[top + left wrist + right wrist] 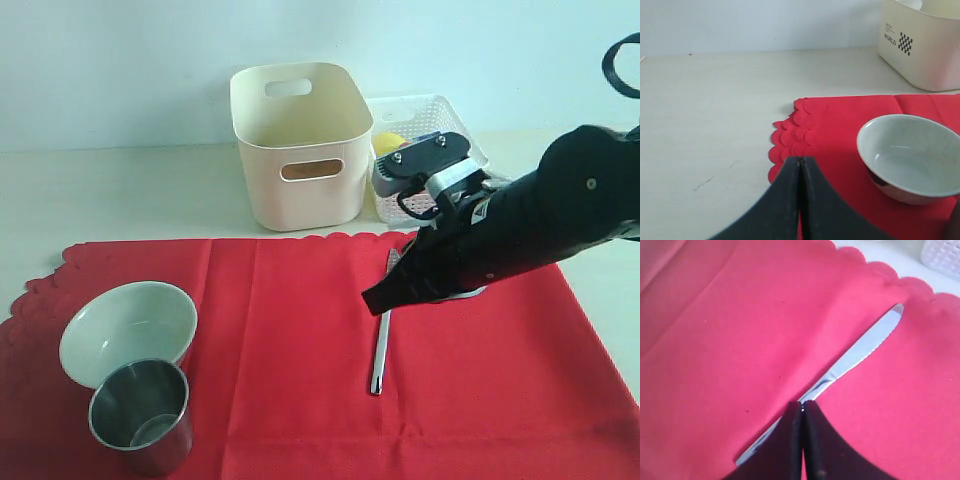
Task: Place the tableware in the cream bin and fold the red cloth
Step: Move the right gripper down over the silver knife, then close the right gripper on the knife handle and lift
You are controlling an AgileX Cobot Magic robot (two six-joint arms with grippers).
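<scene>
Hanging over knife (860, 350): right claw (801, 409), closed | cloth (290, 340) edge near cream bin (300, 190)

Bright, even, diffuse light across all three views; no hard shadows. Soft dark shadow under pale grey-white round bowl (910, 157) on bright red scalloped fabric cloth (840, 120). Muted reflections on shiny steel cup (140, 415), no harsh glare. Glint along silver knife (860, 347) blade. Right wrist view slightly soft, red washed toward pink (exterior view keeps truer red). Black right gripper (801, 412) near-featureless, edges blurred.
</scene>
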